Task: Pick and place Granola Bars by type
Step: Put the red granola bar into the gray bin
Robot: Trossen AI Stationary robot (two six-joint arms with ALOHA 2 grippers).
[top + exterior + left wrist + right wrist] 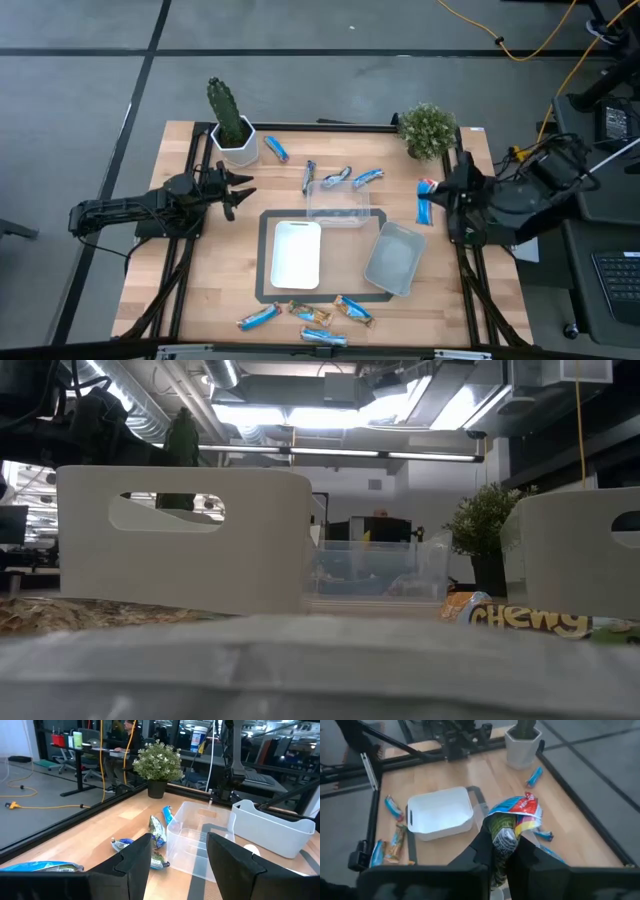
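A: Right gripper (pixel 506 851) clamped on one blue-red bar (pixel 517 815), raised at the right side of the table (pixel 200 270). Left gripper (pixel 238 190) part open, holding nothing, parked at the left edge near the cactus pot (pixel 236 140).

B: And the bars, counted?

A: Four at the near edge: blue-silver bar (pixel 258 318), two gold-brown bars (pixel 310 314) (pixel 353 309), one more blue (pixel 322 337). Four toward the far side: one (pixel 276 150) beside the cactus, three (pixel 309 176) (pixel 336 178) (pixel 368 178) just behind the clear bin (pixel 345 205). One blue (pixel 423 211) held up right of it.

B: Trays?

A: Three in the middle: white tray (pixel 296 254), clear bin, grey tray (pixel 394 259). All look bare. Two plants along the far edge, cactus left, leafy plant (pixel 427 130) right.
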